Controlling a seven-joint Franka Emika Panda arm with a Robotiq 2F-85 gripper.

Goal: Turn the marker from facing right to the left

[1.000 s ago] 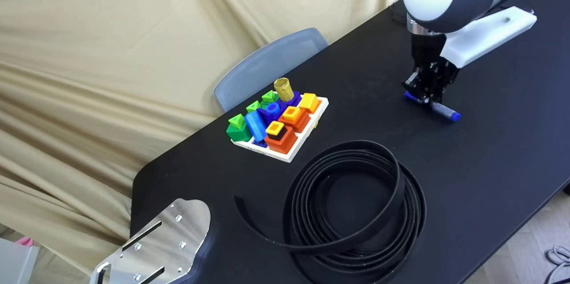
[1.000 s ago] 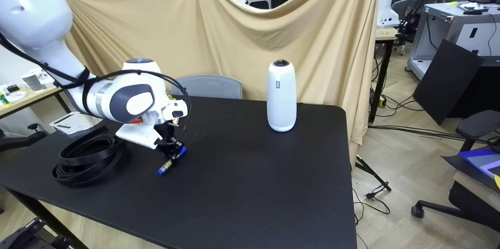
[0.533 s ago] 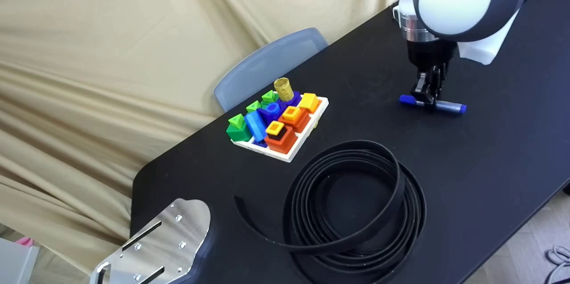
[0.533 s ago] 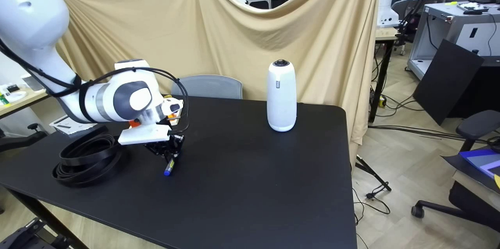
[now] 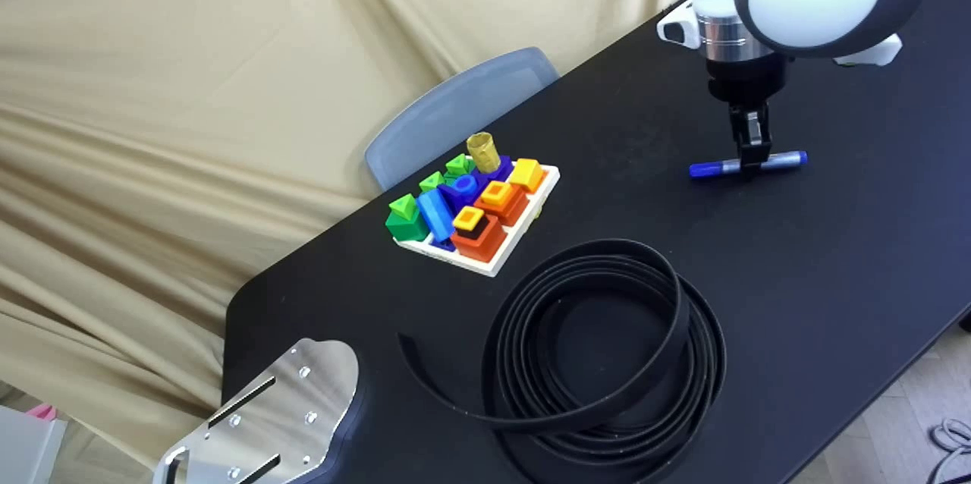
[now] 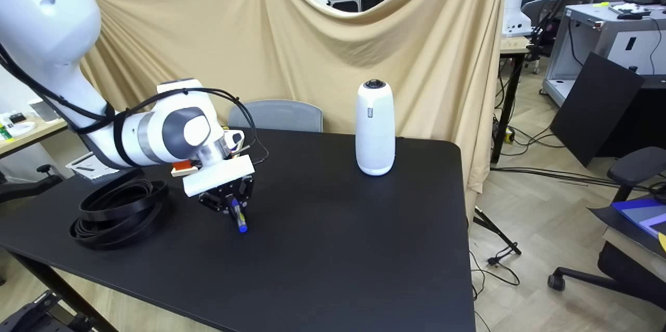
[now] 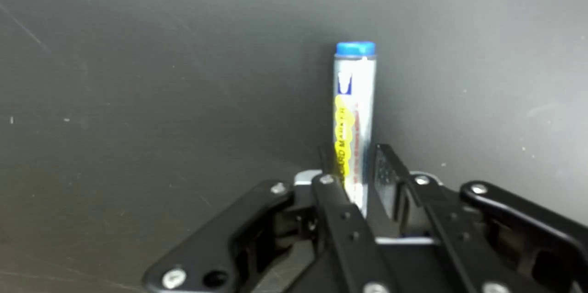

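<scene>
The marker (image 5: 781, 161) is a slim stick with a silver body, a blue cap and a blue end. In an exterior view its cap points left and its end points right. It also shows in an exterior view (image 6: 239, 218), tilted towards the table's front. My gripper (image 5: 753, 159) points down, its fingers around the marker's middle. In the wrist view the marker (image 7: 354, 100) runs between the two fingertips (image 7: 351, 160); its blue end points up and its cap is hidden by the gripper. Whether the marker touches the black table (image 5: 645, 165) is not clear.
A white tray (image 5: 523, 237) of colourful blocks and a black cable coil (image 5: 702, 363) lie on the table. A metal plate (image 5: 318, 378) is at an exterior view's lower left. A white cylindrical device (image 6: 375, 129) stands near the far edge.
My gripper has turned and the marker has turned with it: its end has swung from lower right to slightly upper right. The arm has shifted a little; tray and coil have not moved.
</scene>
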